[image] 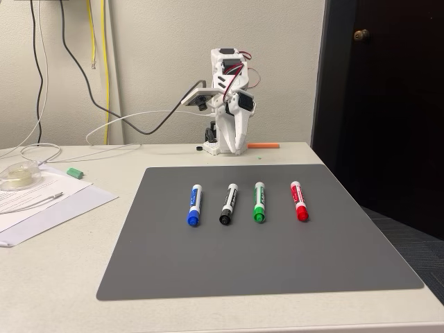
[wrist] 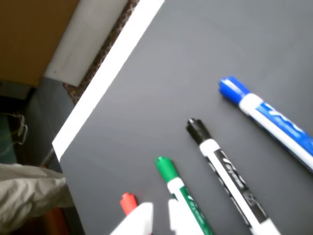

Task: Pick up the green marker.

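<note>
Approach comes first: the green marker (image: 259, 202) lies untouched on the gray mat (image: 208, 263), between the black marker (image: 228, 204) and red marker (image: 299, 201). My claw (wrist: 160, 218) is empty, slightly parted. Next I should descend and straddle its barrel.

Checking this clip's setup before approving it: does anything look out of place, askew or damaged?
Nothing stands out. The blue, black, green marker and red lie capped in a neat row on the grey mat, apart from one another. The arm sits folded behind the mat.
</note>
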Controlling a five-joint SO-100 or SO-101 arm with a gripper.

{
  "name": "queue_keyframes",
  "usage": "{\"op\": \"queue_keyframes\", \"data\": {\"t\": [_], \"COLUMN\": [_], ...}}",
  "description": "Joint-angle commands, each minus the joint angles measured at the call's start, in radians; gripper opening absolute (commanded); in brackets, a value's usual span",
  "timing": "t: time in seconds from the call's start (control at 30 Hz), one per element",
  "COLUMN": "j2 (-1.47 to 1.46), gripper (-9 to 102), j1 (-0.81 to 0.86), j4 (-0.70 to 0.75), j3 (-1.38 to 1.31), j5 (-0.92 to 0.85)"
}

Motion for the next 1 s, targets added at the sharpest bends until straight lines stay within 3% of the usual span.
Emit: {"op": "queue_keyframes", "data": {"t": [0.0,0.3,0.63,0.97], "j2": [-0.055,-0.325,-0.468,-0.540], "gripper": [4,4,8,24], "j1": [-0.035,-0.118,-0.152,-0.140], "j4": [0.011,0.311,0.282,0.261], "j3": [-0.121,-0.410,-0.410,-0.413], "j5": [-0.078,-0.284,-0.316,-0.348]}}
